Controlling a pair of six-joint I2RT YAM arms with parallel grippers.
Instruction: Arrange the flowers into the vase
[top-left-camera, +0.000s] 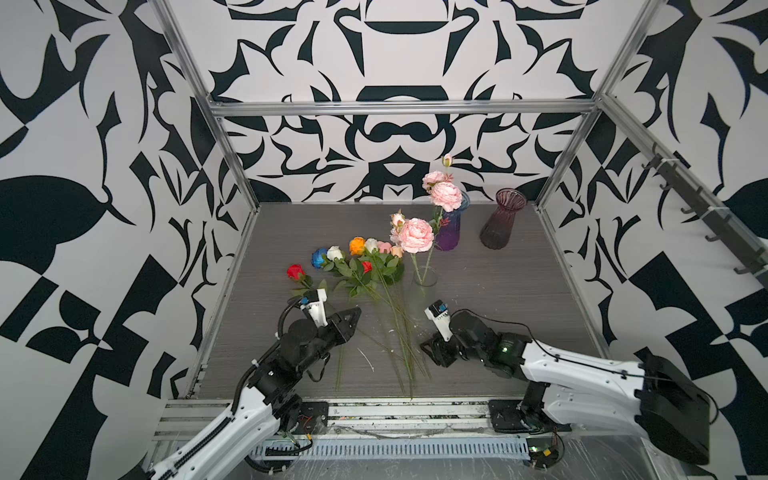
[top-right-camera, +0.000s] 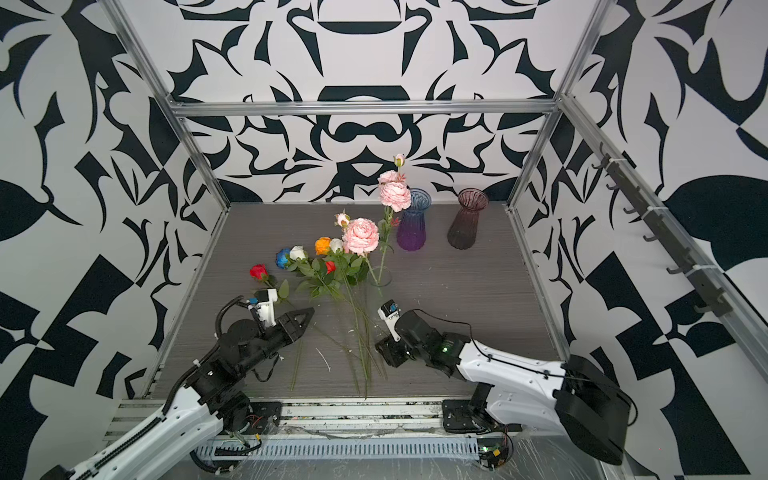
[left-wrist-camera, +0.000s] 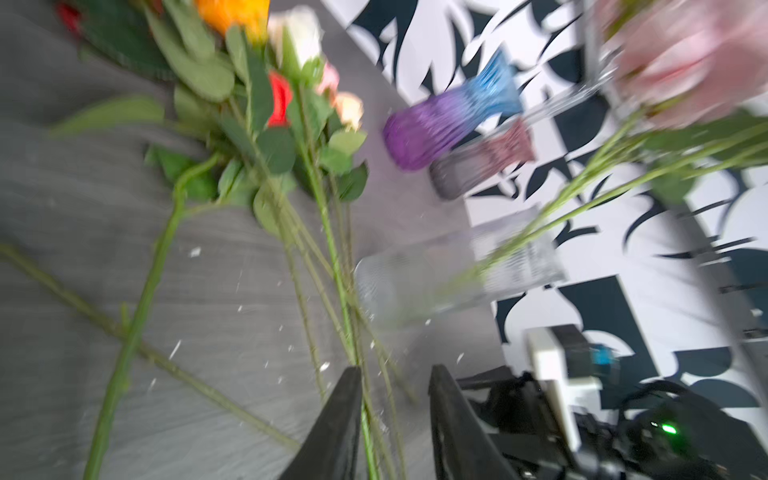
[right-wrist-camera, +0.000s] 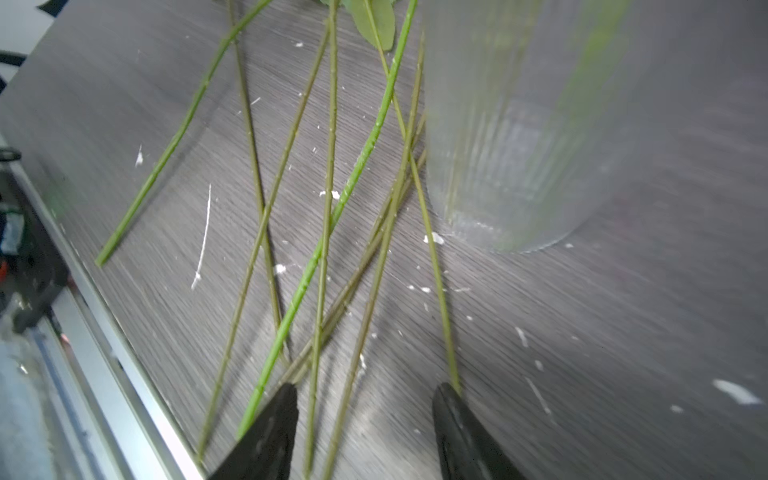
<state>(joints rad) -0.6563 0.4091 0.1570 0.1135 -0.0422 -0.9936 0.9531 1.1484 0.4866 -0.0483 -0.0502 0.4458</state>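
R claw (right-wrist-camera: 365, 388) apart, straddling flower stems (right-wrist-camera: 328, 187) nr clear vase (right-wrist-camera: 519, 166); L claw (left-wrist-camera: 395, 370) apart too.

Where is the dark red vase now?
In both top views the dark red vase stands near the back wall, right of the blue-purple vase.

No text, label, brand, number or sign can be read in any view. The black-and-white patterned wall panels (top-left-camera: 399, 62) carry only abstract shapes. The small blue patch (top-left-camera: 439, 309) on the white plastic wrist camera housing (top-left-camera: 443, 326) of the right arm is too small in both top views, and too blurred in the left wrist view, to make out.
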